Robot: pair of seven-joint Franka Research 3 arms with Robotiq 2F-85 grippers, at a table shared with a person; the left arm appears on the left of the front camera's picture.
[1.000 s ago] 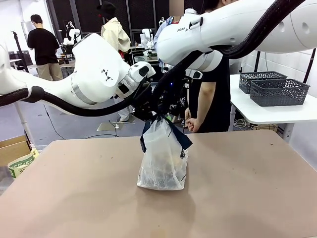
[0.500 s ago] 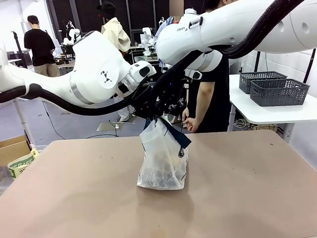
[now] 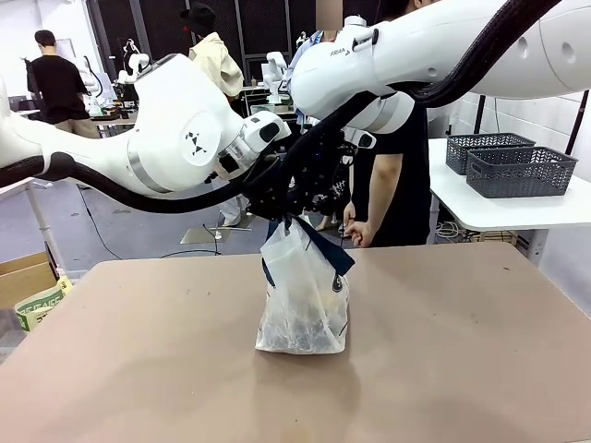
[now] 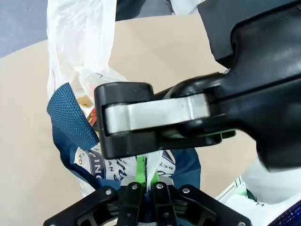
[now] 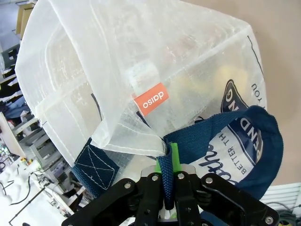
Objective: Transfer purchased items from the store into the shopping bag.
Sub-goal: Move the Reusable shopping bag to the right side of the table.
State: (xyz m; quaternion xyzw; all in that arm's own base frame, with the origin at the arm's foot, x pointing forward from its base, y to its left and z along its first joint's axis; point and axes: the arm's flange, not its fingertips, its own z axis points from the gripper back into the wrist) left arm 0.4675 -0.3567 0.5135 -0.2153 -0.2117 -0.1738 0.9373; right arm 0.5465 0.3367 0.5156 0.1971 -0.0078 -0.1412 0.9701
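Shopping bag (image 3: 303,300) stands on tan table (image 3: 462,369) in workshop.

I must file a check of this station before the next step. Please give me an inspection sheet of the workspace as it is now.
Surface: brown table, bare around the bag.
Job's things: shopping bag stands upright mid-table, goods inside seen dimly through the plastic; two dark mesh baskets on a white side table at the right.
Clutter: nothing seen on the table.
Grippers: left gripper shut on the bag's top edge; right gripper shut on its navy strap handle.
Cables: black hose hangs along the left arm.
Surroundings: a person at the far side; cardboard box on the floor, left.
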